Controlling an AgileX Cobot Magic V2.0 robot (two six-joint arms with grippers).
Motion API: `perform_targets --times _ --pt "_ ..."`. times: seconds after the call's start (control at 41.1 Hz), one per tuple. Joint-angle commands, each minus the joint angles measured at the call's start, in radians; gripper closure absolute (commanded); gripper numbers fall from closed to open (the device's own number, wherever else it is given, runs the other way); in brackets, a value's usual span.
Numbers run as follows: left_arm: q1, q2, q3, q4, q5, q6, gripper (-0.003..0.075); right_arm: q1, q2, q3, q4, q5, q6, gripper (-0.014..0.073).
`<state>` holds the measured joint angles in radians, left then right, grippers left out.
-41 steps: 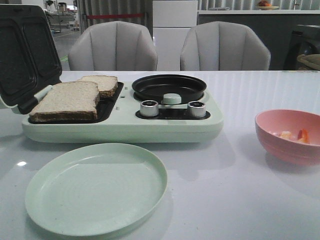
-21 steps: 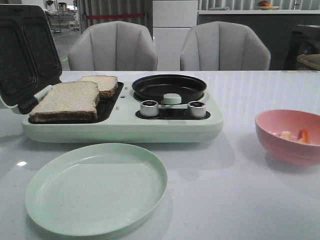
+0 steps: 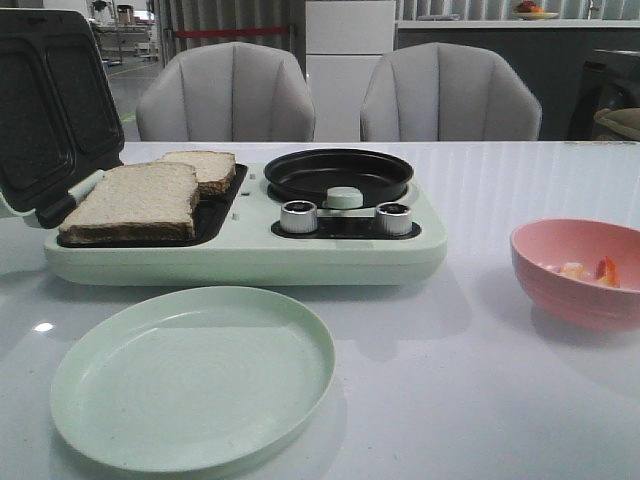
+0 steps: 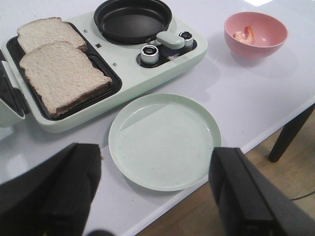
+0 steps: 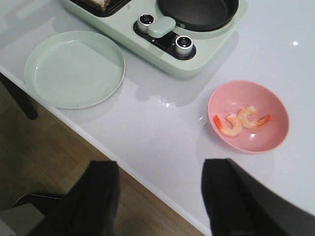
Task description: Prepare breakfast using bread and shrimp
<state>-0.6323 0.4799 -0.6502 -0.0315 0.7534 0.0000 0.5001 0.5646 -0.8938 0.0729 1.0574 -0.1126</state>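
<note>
Two slices of bread (image 3: 140,200) (image 4: 61,76) lie on the open grill side of the pale green breakfast maker (image 3: 250,250); the farther slice (image 3: 205,168) is partly covered by the nearer one. Two shrimp (image 5: 241,120) (image 3: 590,270) (image 4: 244,34) rest in the pink bowl (image 5: 248,142) at the right. An empty pale green plate (image 3: 195,375) (image 4: 165,140) sits at the front. My left gripper (image 4: 155,189) hovers open above the table's front edge near the plate. My right gripper (image 5: 160,196) is open too, held high over the table edge, short of the bowl. Neither gripper shows in the front view.
The maker's black lid (image 3: 45,100) stands raised at the left. A black round pan (image 3: 338,175) and two silver knobs (image 3: 298,216) sit on the maker's right half. Two grey chairs (image 3: 225,95) stand behind the table. Wooden floor (image 5: 74,162) lies below the table edge.
</note>
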Motion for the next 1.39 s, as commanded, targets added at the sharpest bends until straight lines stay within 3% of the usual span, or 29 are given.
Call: perform_targets --times 0.0,0.901,0.998,1.242,1.364 --pt "-0.005 0.003 -0.028 -0.004 -0.083 0.000 0.0199 -0.006 0.003 -0.023 -0.006 -0.069 -0.003 0.0111" --pt "-0.005 0.004 -0.028 -0.013 -0.149 0.000 0.0202 -0.006 0.003 -0.023 -0.006 -0.074 -0.003 0.0111" --pt "-0.005 0.022 -0.050 -0.013 -0.139 0.000 0.0247 -0.006 0.003 -0.023 -0.006 -0.074 -0.003 0.0111" --pt "-0.005 0.149 -0.187 0.018 0.037 0.000 0.0394 -0.006 0.003 -0.023 -0.006 -0.074 -0.003 0.0111" --pt "-0.005 0.202 -0.222 0.077 0.042 0.000 0.0442 -0.006 0.003 -0.023 -0.006 -0.074 -0.003 0.0111"
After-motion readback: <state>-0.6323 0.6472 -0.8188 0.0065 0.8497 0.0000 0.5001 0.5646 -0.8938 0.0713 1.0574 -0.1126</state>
